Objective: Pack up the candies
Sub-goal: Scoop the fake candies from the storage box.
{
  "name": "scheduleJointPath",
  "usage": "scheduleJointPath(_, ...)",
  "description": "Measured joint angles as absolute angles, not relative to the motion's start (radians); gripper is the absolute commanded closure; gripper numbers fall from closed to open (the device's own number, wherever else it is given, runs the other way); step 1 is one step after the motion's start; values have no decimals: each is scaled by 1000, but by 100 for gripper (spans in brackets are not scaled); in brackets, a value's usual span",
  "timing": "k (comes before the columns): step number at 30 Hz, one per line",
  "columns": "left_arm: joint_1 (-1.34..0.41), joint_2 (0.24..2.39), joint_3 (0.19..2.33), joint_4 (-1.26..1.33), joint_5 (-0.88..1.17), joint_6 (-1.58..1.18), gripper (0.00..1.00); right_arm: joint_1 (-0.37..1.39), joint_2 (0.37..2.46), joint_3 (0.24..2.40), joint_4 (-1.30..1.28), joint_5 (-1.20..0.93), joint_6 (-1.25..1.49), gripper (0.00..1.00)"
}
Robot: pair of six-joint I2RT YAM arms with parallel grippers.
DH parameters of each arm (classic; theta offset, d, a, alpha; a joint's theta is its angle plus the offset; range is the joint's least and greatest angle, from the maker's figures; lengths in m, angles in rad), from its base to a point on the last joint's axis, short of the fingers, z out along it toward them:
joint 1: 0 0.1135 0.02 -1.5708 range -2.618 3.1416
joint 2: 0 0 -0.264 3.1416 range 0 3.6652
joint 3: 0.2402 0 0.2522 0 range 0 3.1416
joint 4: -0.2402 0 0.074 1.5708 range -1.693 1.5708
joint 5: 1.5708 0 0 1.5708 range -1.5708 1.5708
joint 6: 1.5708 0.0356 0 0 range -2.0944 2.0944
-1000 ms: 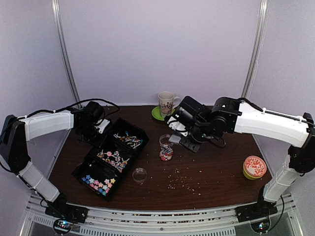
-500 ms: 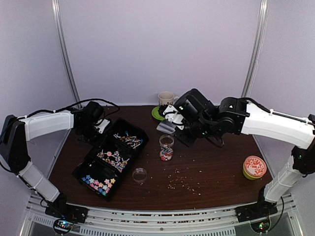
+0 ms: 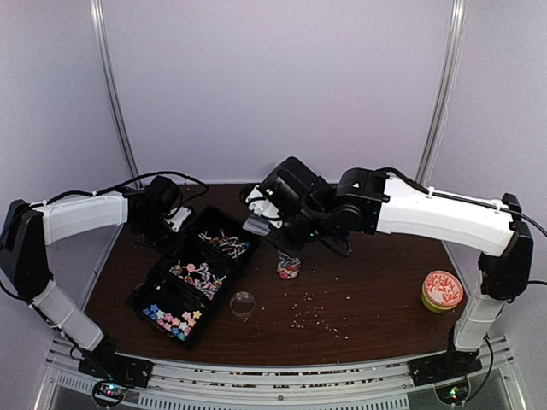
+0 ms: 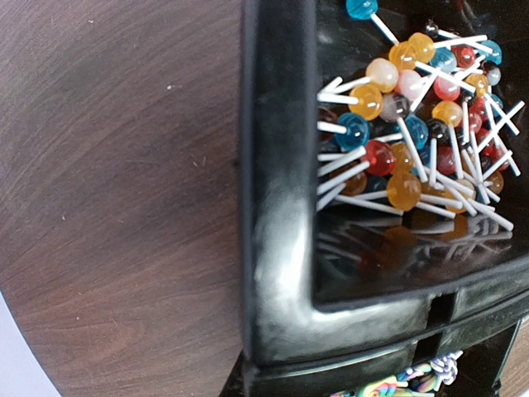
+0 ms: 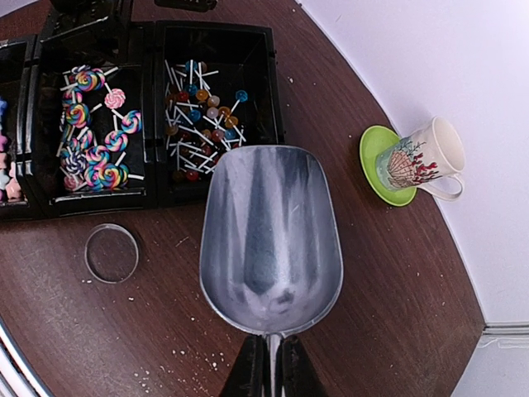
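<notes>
The candies lie in a black three-part tray (image 3: 152, 282): ball lollipops (image 3: 224, 243), swirl lollipops (image 3: 197, 275) and pastel stars (image 3: 173, 318). More candies fill the lower part of a small clear jar (image 3: 289, 268), half hidden under the right arm. My right gripper (image 5: 269, 368) is shut on the thin handle of an empty metal scoop (image 5: 270, 231). The scoop (image 3: 259, 224) hangs over the table just right of the tray's far compartment. My left gripper (image 3: 171, 224) is midway along the tray's left side, closed on its rim (image 4: 277, 207). Ball lollipops (image 4: 413, 141) lie just beyond that rim.
The jar's clear round lid (image 3: 243, 302) lies on the table near the tray. Pale crumbs (image 3: 312, 314) are scattered in front of the jar. A patterned mug (image 5: 421, 157) stands on a green saucer (image 5: 378, 175) at the back. An orange tin (image 3: 442, 290) sits at the right.
My right arm has swung left with the scoop, from beside the jar to beside the tray's far end, and now hides the mug in the top view. The left arm has not moved.
</notes>
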State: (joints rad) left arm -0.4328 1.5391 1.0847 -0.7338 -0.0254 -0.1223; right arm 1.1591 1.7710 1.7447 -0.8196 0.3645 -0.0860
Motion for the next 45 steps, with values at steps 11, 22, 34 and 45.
scheduleJointPath(11,-433,1539,1085,-733,-16,-122,100,1161,1956,1914,-925,366,-27,100)
scheduleJointPath(22,-433,1532,1085,-732,1,-122,100,1161,2155,2096,-1007,374,1,100)
scheduleJointPath(34,-443,1495,1085,-727,9,-105,100,1152,2233,2171,-1026,406,15,100)
scheduleJointPath(45,-466,1490,1073,-737,-23,-92,100,1142,2294,2207,-1000,401,26,100)
